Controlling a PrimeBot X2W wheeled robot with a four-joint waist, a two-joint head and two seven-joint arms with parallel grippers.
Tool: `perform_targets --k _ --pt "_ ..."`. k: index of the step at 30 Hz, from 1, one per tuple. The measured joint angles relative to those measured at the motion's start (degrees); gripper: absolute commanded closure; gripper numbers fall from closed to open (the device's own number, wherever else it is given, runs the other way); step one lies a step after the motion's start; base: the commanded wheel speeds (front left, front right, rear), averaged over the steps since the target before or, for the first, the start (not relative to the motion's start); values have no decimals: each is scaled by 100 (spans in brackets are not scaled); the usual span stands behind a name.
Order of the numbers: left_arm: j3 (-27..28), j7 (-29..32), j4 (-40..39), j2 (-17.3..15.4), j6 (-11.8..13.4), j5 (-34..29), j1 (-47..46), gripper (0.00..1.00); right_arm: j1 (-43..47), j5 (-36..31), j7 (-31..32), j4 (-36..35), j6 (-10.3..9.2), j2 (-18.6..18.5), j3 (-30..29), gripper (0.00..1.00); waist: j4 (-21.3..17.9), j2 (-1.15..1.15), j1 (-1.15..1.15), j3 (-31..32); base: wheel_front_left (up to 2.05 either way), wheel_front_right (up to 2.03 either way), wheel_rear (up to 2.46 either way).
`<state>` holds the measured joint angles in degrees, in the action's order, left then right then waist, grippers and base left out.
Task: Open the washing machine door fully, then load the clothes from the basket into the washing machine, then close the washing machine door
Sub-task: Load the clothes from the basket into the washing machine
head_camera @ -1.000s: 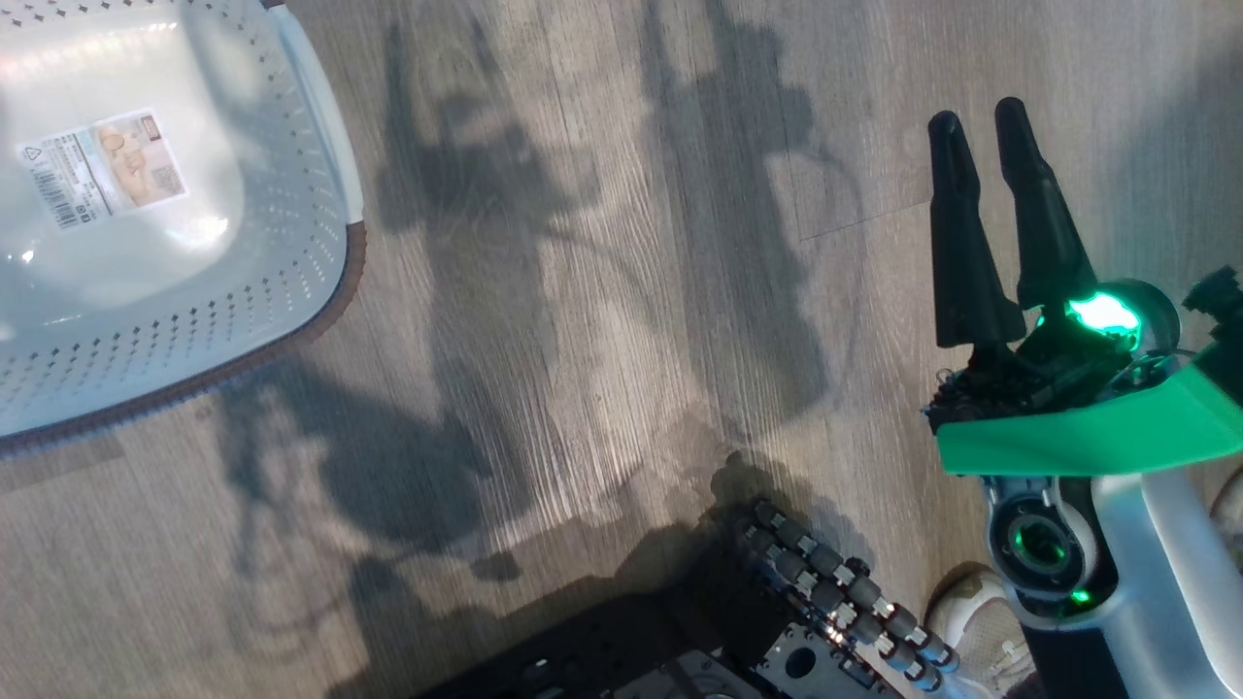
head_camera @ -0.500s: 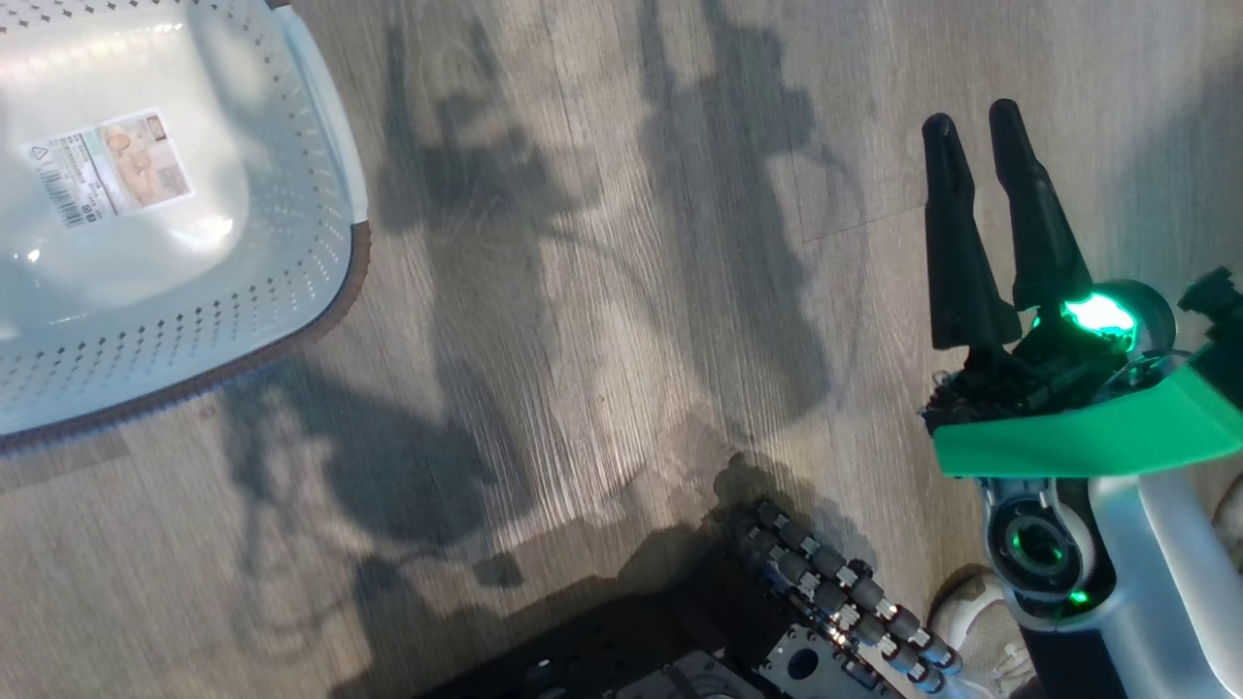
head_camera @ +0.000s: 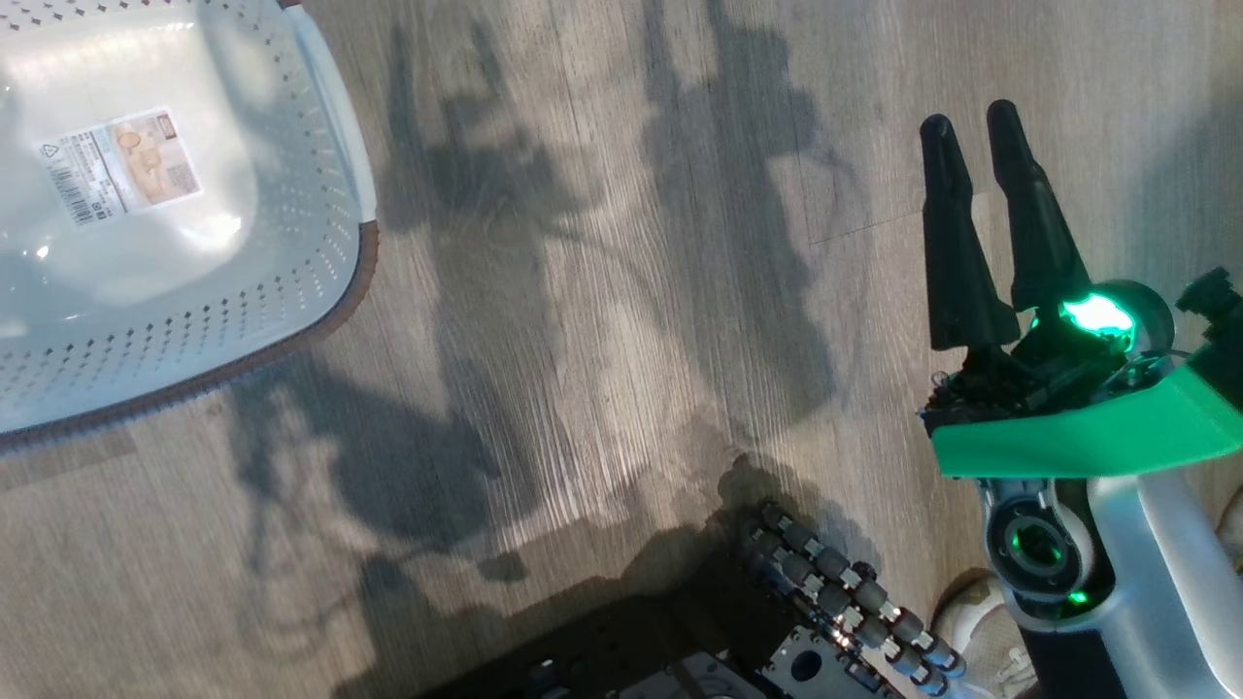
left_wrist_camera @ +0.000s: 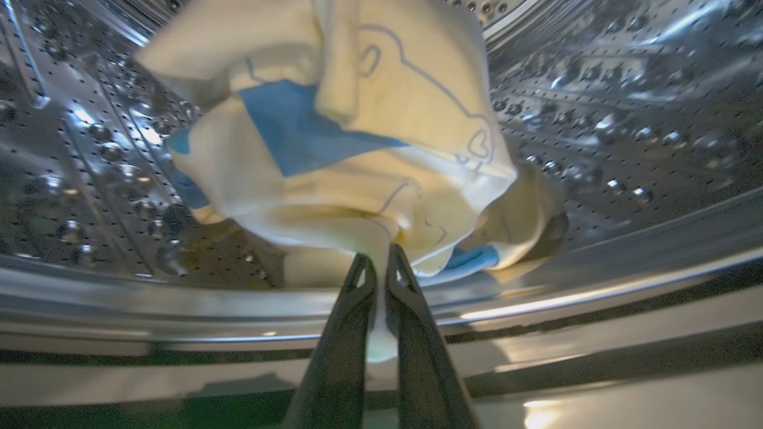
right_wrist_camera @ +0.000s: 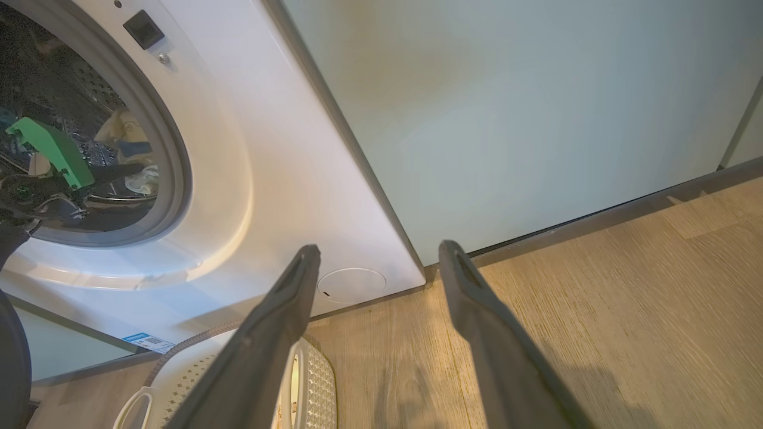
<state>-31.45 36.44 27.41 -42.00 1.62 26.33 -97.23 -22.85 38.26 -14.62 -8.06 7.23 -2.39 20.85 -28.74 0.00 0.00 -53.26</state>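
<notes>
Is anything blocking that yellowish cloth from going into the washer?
Nothing visible does. The clothes already hang inside the washing machine, past the drum's front lip, with the left gripper shut on a fold of them.

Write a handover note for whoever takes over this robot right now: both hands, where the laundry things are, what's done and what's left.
Left hand: shut on an edge of the clothes, inside the steel drum.
Right hand: open, empty, above the wooden floor.
Basket: on the floor, empty apart from its label.
Done: door open, clothes out of the basket and in the drum.
Left: release the clothes, pull the left arm out, close the door.
</notes>
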Motion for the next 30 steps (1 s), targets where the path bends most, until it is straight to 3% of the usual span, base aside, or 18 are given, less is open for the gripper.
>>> perform_targets --k 9,22,30 --pt "174 -698 269 126 70 80 -334 100 1 60 0 -7 0 0 86 0 -88 0 0 -65 0 0 0" --pt "191 -2741 1435 423 -66 -299 -1111 100 56 55 0 -124 0 0 -29 0 -87 0 0 -244 0 0 0" --pt "249 -2829 2276 843 -244 -129 -1301 100 221 21 0 -193 0 0 -22 0 -23 0 0 -314 0 0 0"
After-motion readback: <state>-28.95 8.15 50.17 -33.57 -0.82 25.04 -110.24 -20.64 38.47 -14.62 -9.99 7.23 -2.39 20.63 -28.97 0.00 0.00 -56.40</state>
